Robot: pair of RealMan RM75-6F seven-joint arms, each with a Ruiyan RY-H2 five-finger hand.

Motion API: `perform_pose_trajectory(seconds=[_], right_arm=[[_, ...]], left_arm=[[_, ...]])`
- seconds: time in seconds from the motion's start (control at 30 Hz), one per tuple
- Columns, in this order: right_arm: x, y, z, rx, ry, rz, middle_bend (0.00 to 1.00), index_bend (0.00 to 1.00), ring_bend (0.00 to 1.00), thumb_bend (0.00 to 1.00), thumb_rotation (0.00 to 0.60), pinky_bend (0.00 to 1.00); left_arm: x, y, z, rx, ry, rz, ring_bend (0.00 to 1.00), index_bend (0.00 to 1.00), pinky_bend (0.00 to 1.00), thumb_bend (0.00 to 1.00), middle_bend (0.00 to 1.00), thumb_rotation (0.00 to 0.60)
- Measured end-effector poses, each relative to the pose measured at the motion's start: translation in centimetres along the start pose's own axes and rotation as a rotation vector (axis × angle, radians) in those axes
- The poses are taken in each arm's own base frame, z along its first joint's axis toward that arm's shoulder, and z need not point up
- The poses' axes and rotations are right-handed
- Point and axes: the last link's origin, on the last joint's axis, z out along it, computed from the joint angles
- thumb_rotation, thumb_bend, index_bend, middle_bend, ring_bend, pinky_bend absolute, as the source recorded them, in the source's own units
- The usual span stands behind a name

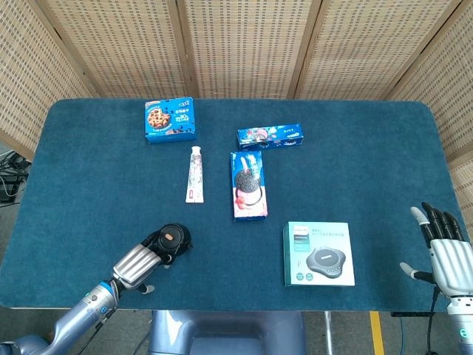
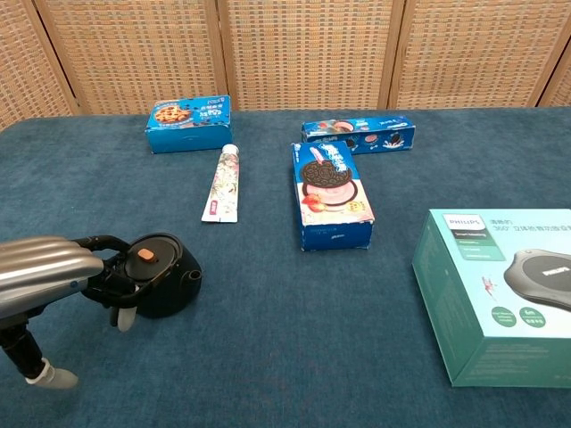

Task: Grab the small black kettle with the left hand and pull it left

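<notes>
Small black kettle [image 2: 159, 283] sitting low on the near-left part of the blue table [image 1: 355, 170], orange dot on its lid, tiny spout poking toward the right in the chest view. Left hand [image 2: 45, 267] right on it from the left side, silver fingers [image 1: 140, 259] pressed together and curled over the kettle's black loop handle, so gripping the handle. Thumb hanging down below the hand in the chest view, not touching the kettle as far as visible.

Right hand [image 1: 443, 248] way over at the near-right edge, upright, holding nothing, fingers spread a little with the thumb sticking out to the side. Only visible from the head view.

Rest of the stuff well apart from the kettle: toothpaste tube [image 2: 220, 183] lying flat behind it, cookie box [image 2: 188, 123] further back still. Oreo box [image 2: 331, 193] lying flat in the middle, a longer thin blue box [image 2: 358, 134] just behind that, nearly touching at the corner. Teal Philips box [image 2: 495, 292] near the right front, well clear of both hands. Wicker screen [image 1: 244, 44] behind the table.
</notes>
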Motion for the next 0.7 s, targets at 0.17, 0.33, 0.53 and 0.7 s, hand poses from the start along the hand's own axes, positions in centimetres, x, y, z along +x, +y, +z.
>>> perform_pose_trajectory(seconds=[0.17, 0.33, 0.53, 0.7], right_arm=[[-0.02, -0.04, -0.04, 0.002, -0.001, 0.0, 0.0, 0.0, 0.0, 0.0, 0.6, 0.0], [-0.03, -0.02, -0.02, 0.0, -0.002, 0.001, 0.0, 0.0, 0.0, 0.0, 0.6, 0.0], [-0.03, 0.0, 0.0, -0.001, -0.002, 0.002, 0.0, 0.0, 0.0, 0.0, 0.6, 0.0], [0.0, -0.02, -0.01, 0.0, -0.001, 0.003, 0.0, 0.0, 0.0, 0.0, 0.6, 0.0]], left_arm=[[0.15, -0.07, 0.0, 0.025, 0.015, 0.027, 0.41, 0.53, 0.0, 0.0, 0.53, 0.6], [0.41, -0.16, 0.23, 0.05, 0.042, 0.04, 0.42, 0.57, 0.0, 0.0, 0.56, 0.6], [0.73, -0.3, 0.32, 0.068, 0.057, 0.056, 0.49, 0.77, 0.0, 0.0, 0.71, 0.6], [0.68, -0.36, 0.24, 0.073, 0.048, 0.048, 0.53, 0.87, 0.0, 0.0, 0.77, 0.6]])
